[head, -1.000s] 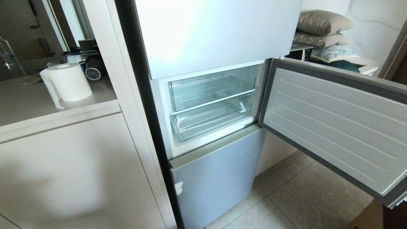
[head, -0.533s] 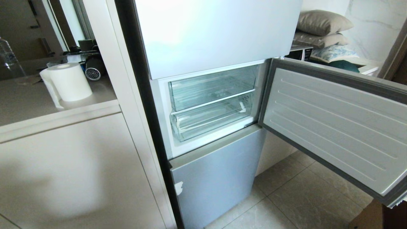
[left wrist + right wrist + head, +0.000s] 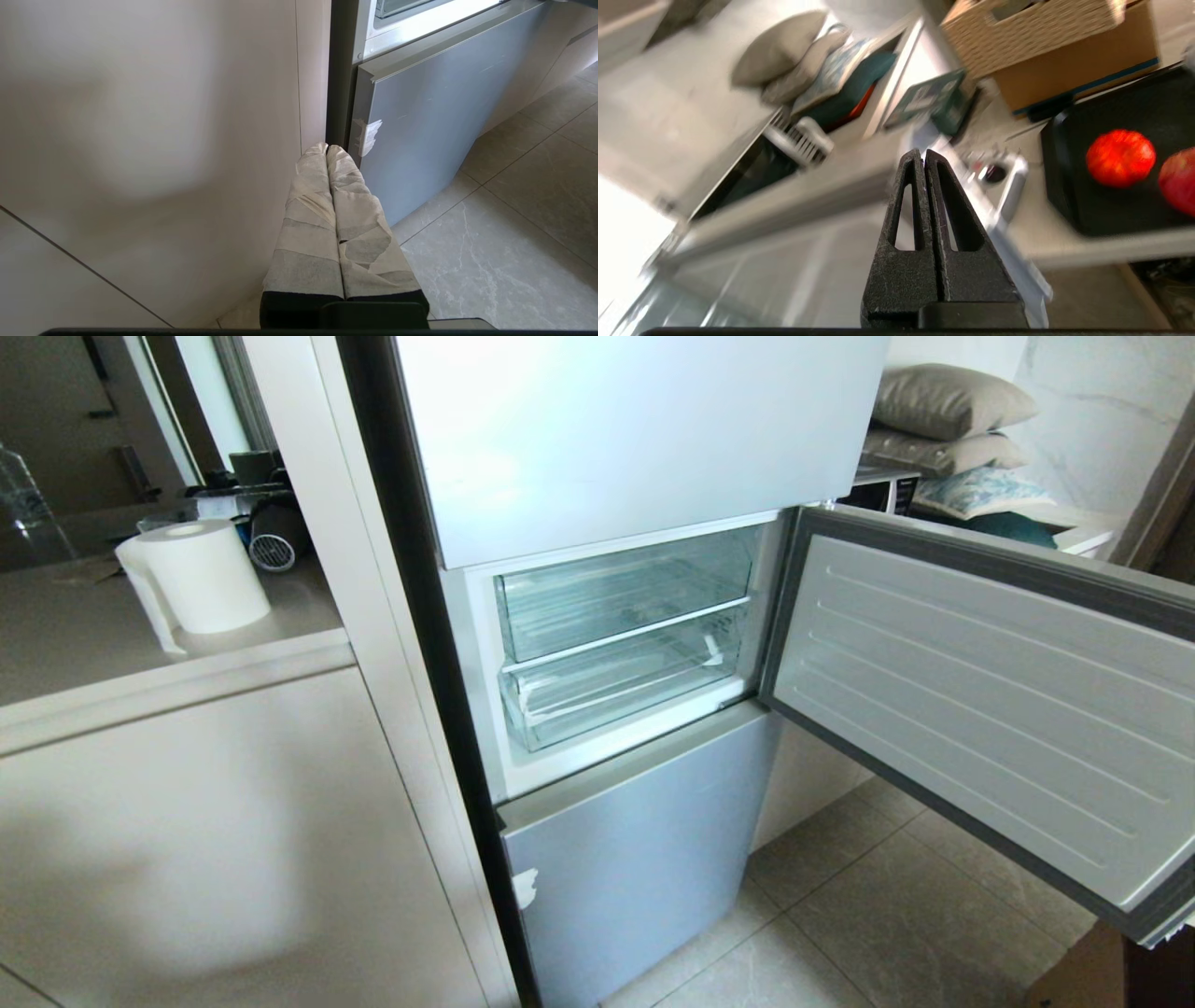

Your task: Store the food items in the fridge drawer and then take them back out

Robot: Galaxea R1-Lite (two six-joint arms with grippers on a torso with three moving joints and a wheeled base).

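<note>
The fridge (image 3: 635, 429) stands with its middle door (image 3: 980, 700) swung open to the right. Inside, the fridge drawer (image 3: 616, 695), a clear ribbed bin, sits pushed in below a shorter clear bin (image 3: 621, 593); both look empty. Neither gripper shows in the head view. Two red round food items (image 3: 1120, 157) (image 3: 1178, 179) lie on a black tray (image 3: 1064, 196) in the right wrist view, off to one side of my right gripper (image 3: 923, 151), which is shut and empty. My left gripper (image 3: 327, 147), tape-wrapped, is shut and empty, low by the fridge's bottom front (image 3: 420, 116).
A beige cabinet (image 3: 215, 821) with a paper roll (image 3: 201, 574) on its counter flanks the fridge on the left. Pillows (image 3: 943, 401) are stacked behind the open door. A cardboard box (image 3: 1069, 65) under a wicker basket (image 3: 1031, 28) stands beside the tray. Below is tiled floor (image 3: 887, 915).
</note>
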